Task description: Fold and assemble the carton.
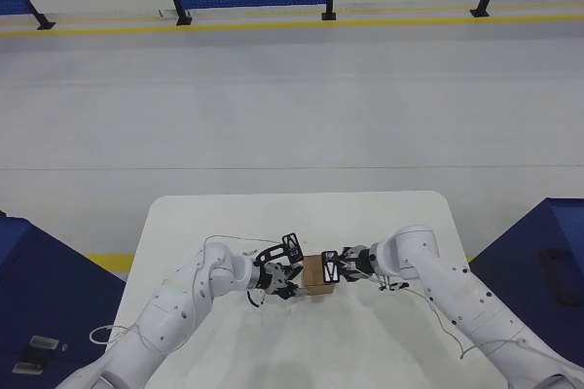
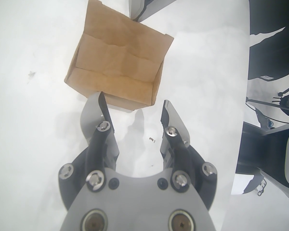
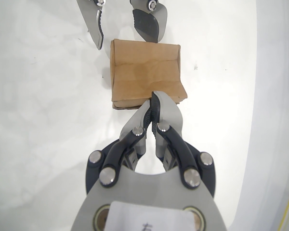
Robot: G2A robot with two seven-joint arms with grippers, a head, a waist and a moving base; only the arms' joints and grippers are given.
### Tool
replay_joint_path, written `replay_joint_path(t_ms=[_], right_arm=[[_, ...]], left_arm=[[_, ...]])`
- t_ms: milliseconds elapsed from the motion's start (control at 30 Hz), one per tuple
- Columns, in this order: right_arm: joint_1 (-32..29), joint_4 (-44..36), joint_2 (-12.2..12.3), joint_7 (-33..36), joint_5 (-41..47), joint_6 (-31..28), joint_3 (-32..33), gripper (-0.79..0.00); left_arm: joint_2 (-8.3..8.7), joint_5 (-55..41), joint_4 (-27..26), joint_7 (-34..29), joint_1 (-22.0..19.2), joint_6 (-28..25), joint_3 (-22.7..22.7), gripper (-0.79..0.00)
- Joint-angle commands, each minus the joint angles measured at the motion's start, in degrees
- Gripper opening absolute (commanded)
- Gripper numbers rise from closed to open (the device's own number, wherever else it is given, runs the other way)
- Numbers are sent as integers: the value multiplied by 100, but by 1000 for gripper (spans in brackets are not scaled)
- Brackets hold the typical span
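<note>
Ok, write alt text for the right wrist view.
The right hand is shut on the edge of a brown carton that faces it, on a white table. Across the carton, the left hand is open, with one finger against the opposite edge.

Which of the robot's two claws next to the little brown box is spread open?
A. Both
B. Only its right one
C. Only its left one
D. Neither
C: the left gripper has its fingers spread wide apart beside the carton, while the right gripper has its fingers pressed together, with the tips at the carton's opposite edge.
</note>
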Motion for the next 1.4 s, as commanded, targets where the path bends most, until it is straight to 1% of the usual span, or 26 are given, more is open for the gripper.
replay_joint_path(t_ms=[0, 333, 500, 533, 733, 867, 1000, 1067, 1167, 1300, 1367], right_arm=[[7, 35, -5, -21, 6, -6, -3, -785], [117, 213, -37, 45, -23, -34, -20, -785], [103, 118, 5, 211, 60, -207, 107, -785], [93, 81, 19, 233, 136, -282, 157, -785], [8, -217, 159, 568, 713, -282, 481, -785], [-24, -293, 207, 879, 943, -269, 569, -785], [-43, -235, 200, 801, 1448, -273, 632, -785], [-16, -144, 186, 891, 1709, -248, 612, -785], [53, 9, 132, 1084, 2026, -109, 475, -785], [190, 257, 40, 1147, 2248, 76, 263, -785], [243, 364, -7, 1103, 2287, 162, 156, -785]], left_arm=[[-3, -3, 3, -9, -5, 9, 3, -388], [-10, -33, 14, -26, -17, 14, -3, -376], [-9, -33, 12, -23, -25, 11, -13, -363], [-9, -29, 12, -26, -26, 17, -15, -360], [-10, -29, -23, -24, -16, 35, -19, -354], [-14, -26, -37, -34, -10, 45, -9, -354], [-14, -16, -63, -31, 1, 69, -12, -348], [-11, -11, -78, -35, 10, 79, -17, -348], [-7, -8, -105, -52, 22, 99, -25, -351], [-1, -6, -144, -72, 36, 114, -35, -351], [1, -6, -155, -68, 44, 122, -42, -317]])
